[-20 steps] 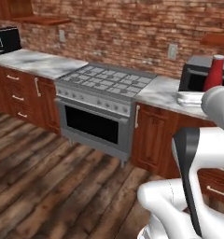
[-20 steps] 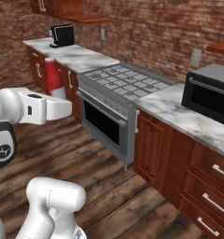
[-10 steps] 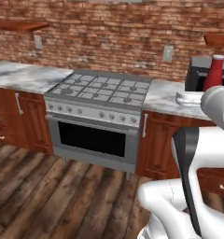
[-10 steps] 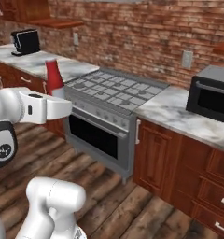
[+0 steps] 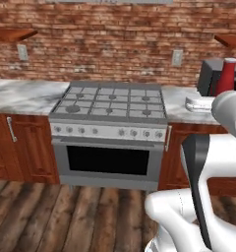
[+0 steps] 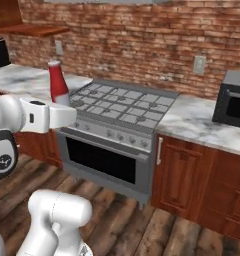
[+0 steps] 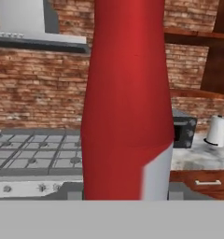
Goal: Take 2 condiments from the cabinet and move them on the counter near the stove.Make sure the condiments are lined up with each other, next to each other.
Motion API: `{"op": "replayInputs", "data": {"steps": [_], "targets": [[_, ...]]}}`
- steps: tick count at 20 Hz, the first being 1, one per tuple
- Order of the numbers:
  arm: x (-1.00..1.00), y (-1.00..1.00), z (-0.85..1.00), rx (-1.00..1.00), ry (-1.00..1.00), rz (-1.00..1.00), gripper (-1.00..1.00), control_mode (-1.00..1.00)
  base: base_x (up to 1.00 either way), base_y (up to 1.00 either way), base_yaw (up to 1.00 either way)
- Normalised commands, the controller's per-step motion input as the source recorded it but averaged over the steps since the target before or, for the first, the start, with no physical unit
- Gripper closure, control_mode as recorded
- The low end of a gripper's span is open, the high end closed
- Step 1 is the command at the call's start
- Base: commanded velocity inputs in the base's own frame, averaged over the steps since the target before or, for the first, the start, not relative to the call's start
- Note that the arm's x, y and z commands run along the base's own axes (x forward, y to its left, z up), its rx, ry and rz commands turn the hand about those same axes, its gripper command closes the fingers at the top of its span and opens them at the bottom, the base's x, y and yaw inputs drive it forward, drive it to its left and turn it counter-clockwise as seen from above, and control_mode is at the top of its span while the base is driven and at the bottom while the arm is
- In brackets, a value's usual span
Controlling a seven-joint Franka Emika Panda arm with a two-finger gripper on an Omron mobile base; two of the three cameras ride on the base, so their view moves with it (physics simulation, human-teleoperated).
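While the whole view has swung since a second ago, so the stove (image 5: pixel 109 106) now sits squarely ahead of us, we are still gripping the red squeeze bottle (image 6: pixel 57 82) upright in our tool (image 6: pixel 67 116), carrying it in the air, off the marble tabletop (image 5: pixel 19 94), with the microwave (image 6: pixel 233 100) to the right.

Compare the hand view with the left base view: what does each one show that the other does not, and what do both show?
Hand view alone: the range hood above the stove, and a white paper towel roll on the counter.

Left base view alone: the oven window, the wooden floor, and a wall outlet.

Both: the red squeeze bottle, the stove, the brick wall and the microwave.
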Motion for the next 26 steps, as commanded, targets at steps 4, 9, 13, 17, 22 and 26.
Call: {"op": "replayInputs", "data": {"steps": [4, 9, 13, 17, 22, 26], "targets": [[0.0, 0.0, 0.0, 0.0, 0.0, 0.0, 1.0, 1.0, 0.78, 0.67, -0.33], [0.0, 0.0, 0.0, 0.0, 0.0, 0.0, 1.0, 1.0, 0.78, 0.21, -0.16], [0.0, 0.0, 0.0, 0.0, 0.0, 0.0, 1.0, 1.0, 0.71, 0.0, 0.0], [0.0, 0.0, 0.0, 0.0, 0.0, 0.0, 1.0, 1.0, 0.73, 0.0, -0.01], [0.0, 0.0, 0.0, 0.0, 0.0, 0.0, 1.0, 1.0, 0.73, 0.0, -0.04], [0.0, 0.0, 0.0, 0.0, 0.0, 0.0, 1.0, 1.0, 0.62, 0.0, -0.06]]}}
